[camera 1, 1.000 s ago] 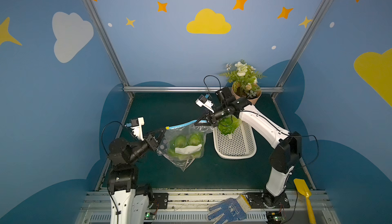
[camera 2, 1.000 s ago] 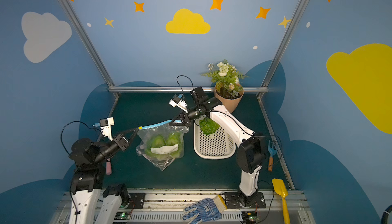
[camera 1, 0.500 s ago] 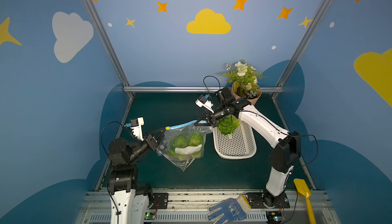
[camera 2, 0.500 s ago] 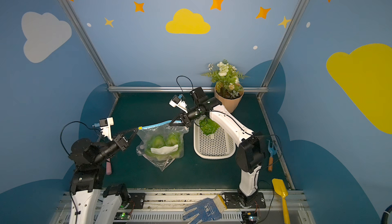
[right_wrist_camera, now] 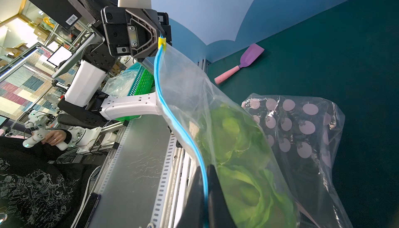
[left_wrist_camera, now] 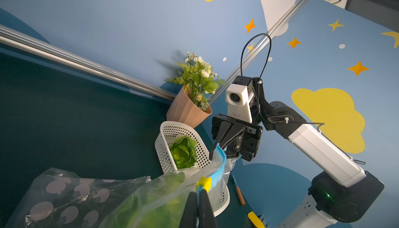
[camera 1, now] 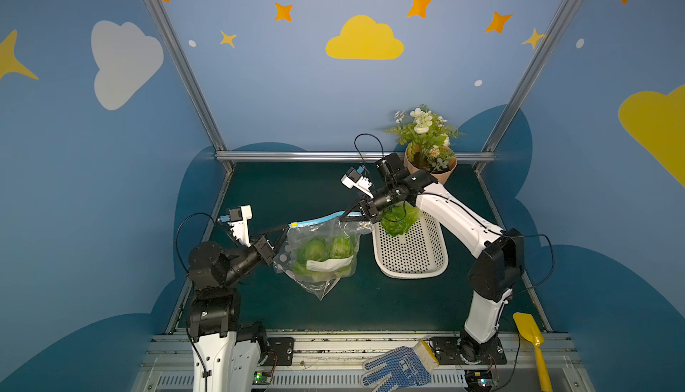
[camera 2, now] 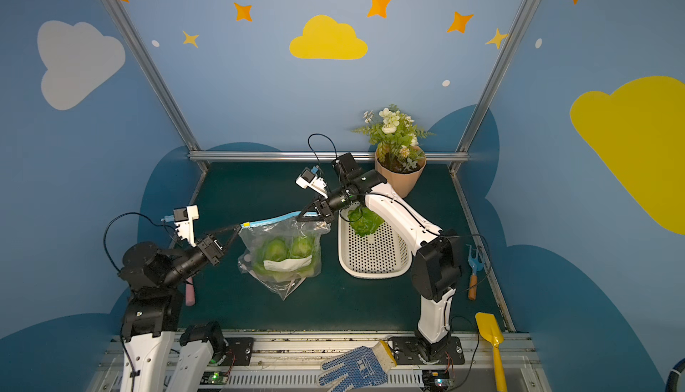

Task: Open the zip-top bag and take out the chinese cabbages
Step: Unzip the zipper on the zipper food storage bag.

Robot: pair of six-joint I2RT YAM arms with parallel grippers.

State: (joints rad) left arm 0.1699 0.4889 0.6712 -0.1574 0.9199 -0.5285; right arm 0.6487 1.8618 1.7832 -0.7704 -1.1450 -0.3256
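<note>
Hardly anything has moved over the last second: both arms and the bag hang where they were, and only my left pincer (camera 1: 288, 227) has nipped shut the last little way.

From my seat, the dark green bench (camera 1: 296, 193) carries a white perforated plastic basket (camera 1: 407, 274) on the right, with one crinkled green chinese cabbage head (camera 1: 398, 219) lying in its far end. Between the arms hangs the clear plastic zip-top bag (camera 1: 322, 234), stretched taut by its blue zip strip. Whether its bottom tip rests on the bench I cannot tell. Two more green cabbage heads (camera 2: 287, 251) sit low inside it, side by side.

My right pincer (camera 1: 343, 218) is pressed together on the basket end of the strip. My left pincer is pressed together at the opposite end, pinching the small yellow plastic slider (left_wrist_camera: 204, 182).

I judge this to be the opening step, with one head out and two to go. I cannot tell whether the mouth is parted.

Next, I should hold the right clamp fixed as an anchor and draw the slider straight along the strip towards it. The film must stay taut so that the slider does not snag. After that, one pincer must let go to reach in.
</note>
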